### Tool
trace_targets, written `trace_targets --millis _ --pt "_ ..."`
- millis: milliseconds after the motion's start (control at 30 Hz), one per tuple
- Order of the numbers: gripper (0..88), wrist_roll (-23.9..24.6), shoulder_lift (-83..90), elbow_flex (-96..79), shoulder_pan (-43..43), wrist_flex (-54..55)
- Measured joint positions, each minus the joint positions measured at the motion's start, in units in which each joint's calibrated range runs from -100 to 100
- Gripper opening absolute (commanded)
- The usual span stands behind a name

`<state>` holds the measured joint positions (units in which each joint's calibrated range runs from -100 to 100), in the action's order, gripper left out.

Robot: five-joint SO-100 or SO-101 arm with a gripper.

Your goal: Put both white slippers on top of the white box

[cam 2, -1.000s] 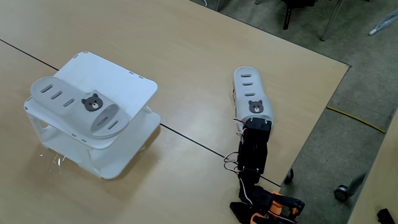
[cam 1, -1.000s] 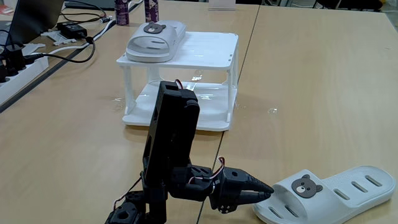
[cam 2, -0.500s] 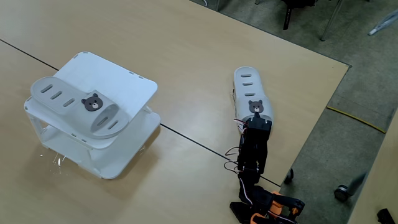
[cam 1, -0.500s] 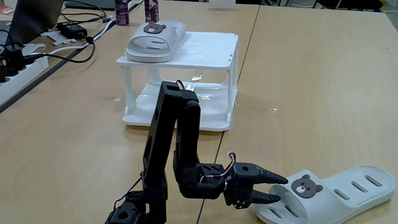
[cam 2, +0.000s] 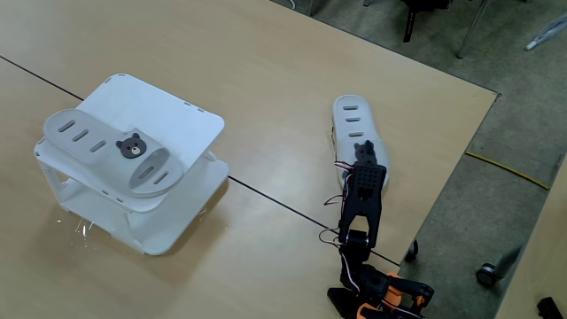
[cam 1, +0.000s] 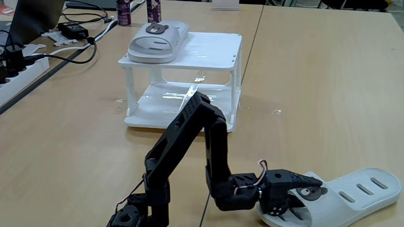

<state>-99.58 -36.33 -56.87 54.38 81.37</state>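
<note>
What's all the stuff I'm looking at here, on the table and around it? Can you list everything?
Slipper on the stand: one, white with a bear badge, lying on the stand's top at one side.
Slipper on the table: one, white with a bear badge, flat on the table near the arm.
White two-tier stand: one, white, mid-table.
Table: one, light wood.
Cables and power strip: black and white, far left edge in a fixed view.
Bottles: two, dark, behind the stand.
Robot arm: one, black, front of the table.
Gripper: one, black, around the strap of the slipper on the table.
</note>
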Motion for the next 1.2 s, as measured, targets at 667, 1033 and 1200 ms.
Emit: trace_targets --millis 667,1033,1200 --pt "0.8 0.0 -4.1 6.2 -3.4 -0.5" --pt "0.8 0.0 23.5 6.0 -3.1 -32.5" --pt "0.8 0.0 37.3 7.3 -3.1 -47.2"
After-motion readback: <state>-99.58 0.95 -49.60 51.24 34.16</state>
